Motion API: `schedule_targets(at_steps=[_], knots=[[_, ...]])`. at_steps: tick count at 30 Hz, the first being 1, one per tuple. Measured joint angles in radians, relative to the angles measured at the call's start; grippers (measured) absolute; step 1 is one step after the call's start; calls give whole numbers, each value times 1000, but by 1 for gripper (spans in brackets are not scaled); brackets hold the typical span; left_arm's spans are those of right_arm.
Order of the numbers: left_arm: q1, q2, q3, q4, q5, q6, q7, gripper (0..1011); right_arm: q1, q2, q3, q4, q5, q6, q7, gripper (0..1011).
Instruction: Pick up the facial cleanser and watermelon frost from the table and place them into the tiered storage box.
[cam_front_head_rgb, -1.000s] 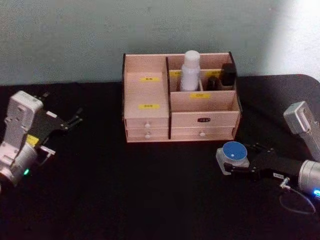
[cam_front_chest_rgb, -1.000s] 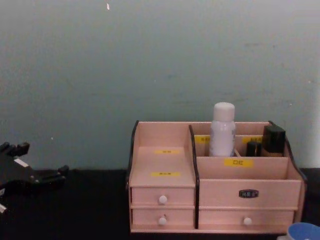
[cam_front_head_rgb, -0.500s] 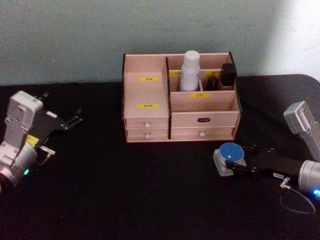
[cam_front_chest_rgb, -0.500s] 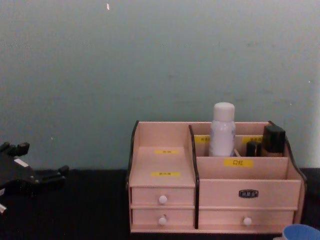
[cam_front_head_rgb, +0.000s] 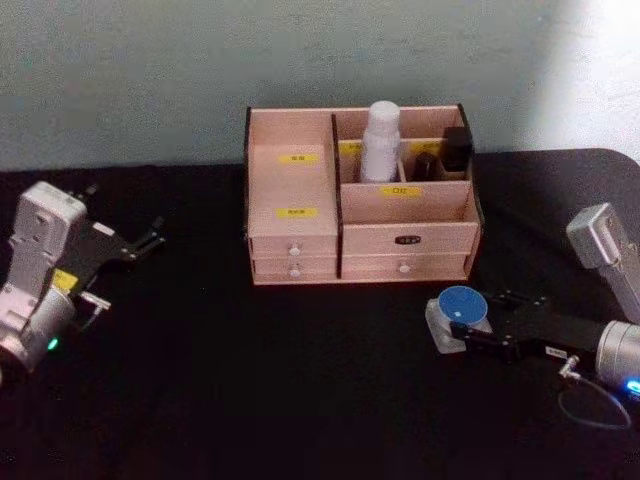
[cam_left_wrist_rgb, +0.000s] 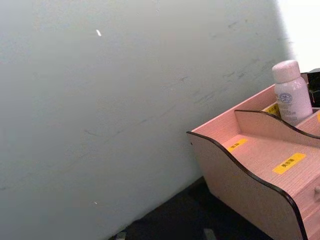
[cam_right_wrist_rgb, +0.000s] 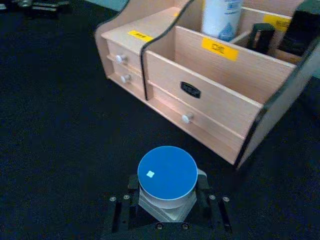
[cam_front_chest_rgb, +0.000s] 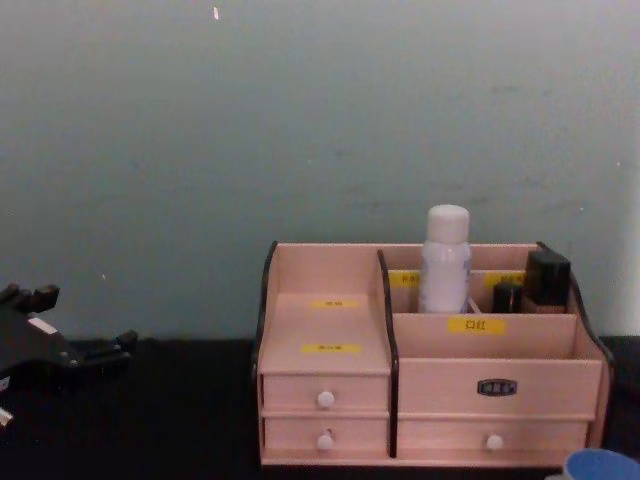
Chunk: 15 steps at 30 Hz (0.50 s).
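The right pincer (cam_right_wrist_rgb: 167, 186) clasps the watermelon frost (cam_right_wrist_rgb: 167, 172) by its squat body; seemingly glass, slick and fragile, so grip low. The left pincer (cam_front_head_rgb: 145, 238) sits parked, spread.

Tiered storage box (cam_front_chest_rgb: 430, 380): yellow labels (cam_front_chest_rgb: 331, 348) on the stepped left compartments and the right-hand dividers, dark print mostly too small to read. Front-divider label (cam_front_chest_rgb: 477, 324): seems to read 口红. Dark oval plate (cam_front_chest_rgb: 497, 387) on the front panel above the right drawer: pale lettering, illegible. Facial cleanser (cam_left_wrist_rgb: 294, 107): round bluish emblem (cam_left_wrist_rgb: 285, 99) with fine print below, illegible.
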Motion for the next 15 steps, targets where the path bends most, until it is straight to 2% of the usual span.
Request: schedule_targets(at_steps=[8,15], knots=[[0,0,0,0,0,0,0,1001,15,8,-14,-11,-8,-30,42,689],[0,0,0,0,0,0,0,1001,56,-2,-30,-12,1,-50,83,689]])
